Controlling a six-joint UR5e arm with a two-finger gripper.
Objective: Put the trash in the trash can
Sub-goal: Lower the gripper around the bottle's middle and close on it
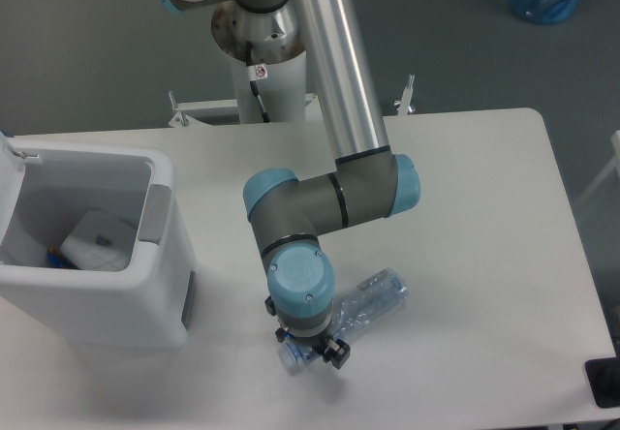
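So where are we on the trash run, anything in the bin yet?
Done: a whitish wrapper already lies inside the trash can. In hand: the gripper is down over the cap end of the clear bottle, which lies on the table; the jaws are still open. Left: lift the bottle and drop it in the can.

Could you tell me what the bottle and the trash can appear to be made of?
Bottle: thin clear plastic, glossy; the table shows through it and its walls look dented. Trash can: likely rigid moulded plastic, matte white outside, grey inside, with rounded corners.
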